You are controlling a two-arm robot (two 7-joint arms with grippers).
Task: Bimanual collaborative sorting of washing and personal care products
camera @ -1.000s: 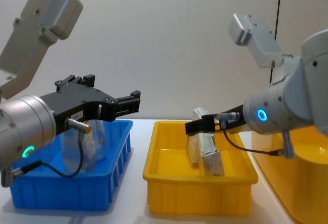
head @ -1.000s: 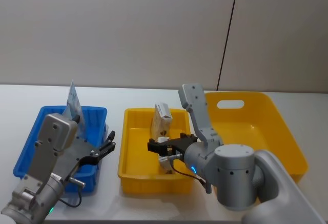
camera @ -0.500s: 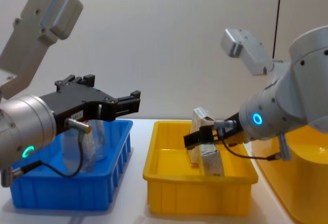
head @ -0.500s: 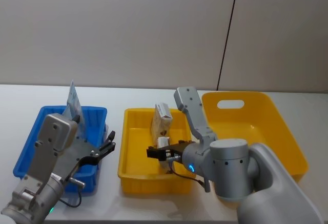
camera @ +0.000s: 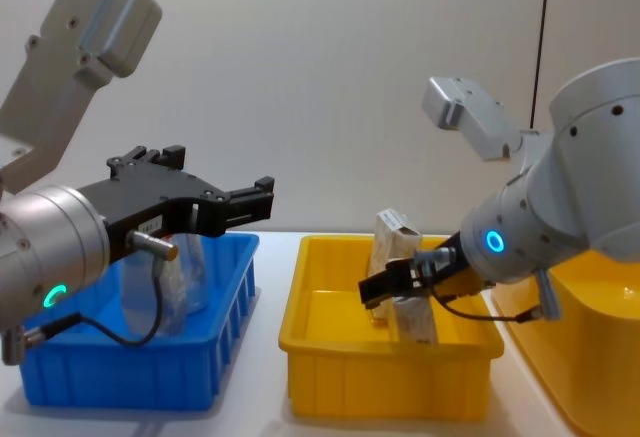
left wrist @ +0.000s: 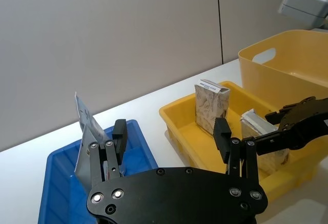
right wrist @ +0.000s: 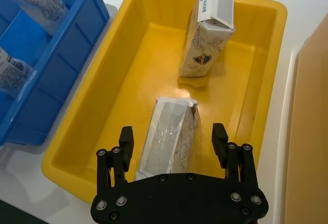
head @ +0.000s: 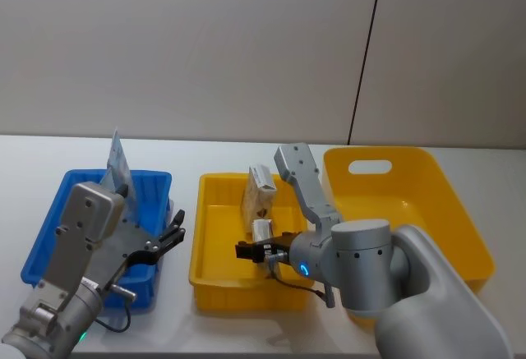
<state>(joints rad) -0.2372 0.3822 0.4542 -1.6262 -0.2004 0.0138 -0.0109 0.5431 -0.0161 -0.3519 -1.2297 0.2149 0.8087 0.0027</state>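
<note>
Evidently, at lower left your left claw (head: 174,227) hung wide open and empty by the blue bin (head: 82,177) holding the tubes (head: 117,160). At centre, in the small yellow bin (head: 222,178), your right claw (right wrist: 172,133) stood open astride the fallen pack (right wrist: 169,124), gripping nothing. I judge you were mid-pick; the next move called for closing squarely on it.

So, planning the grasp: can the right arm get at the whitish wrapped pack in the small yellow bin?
Probably yes. The right tool hangs open over the whitish pack, a finger either side, nothing covering it; the beige pack stands clear.
</note>
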